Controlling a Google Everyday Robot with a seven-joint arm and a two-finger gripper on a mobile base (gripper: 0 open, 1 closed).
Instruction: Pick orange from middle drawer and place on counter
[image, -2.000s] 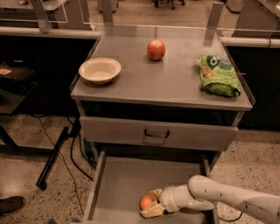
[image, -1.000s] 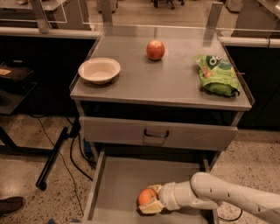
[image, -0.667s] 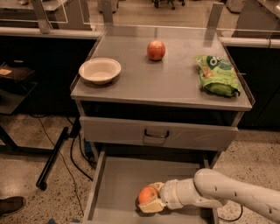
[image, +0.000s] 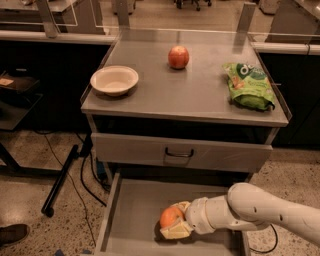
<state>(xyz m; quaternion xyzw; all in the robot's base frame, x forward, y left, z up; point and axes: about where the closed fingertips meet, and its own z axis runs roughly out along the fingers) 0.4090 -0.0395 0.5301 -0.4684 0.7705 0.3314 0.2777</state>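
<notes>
Orange (image: 170, 216) held by the gripper (image: 172, 221) inside the open middle drawer (image: 132, 215).
In the camera view, the orange is clamped between the gripper's 2 pale fingers, 1 above and 1 below, over the middle of the drawer floor; whether the floor is touched cannot be told. The white arm (image: 265, 210) is extended in from the right. The handled drawer (image: 178, 152) above is shut. On the counter (image: 195, 95), 3 things are set: a bowl (image: 114, 80) at left, an apple (image: 178, 56) at the back, a green bag (image: 248, 85) at right.
</notes>
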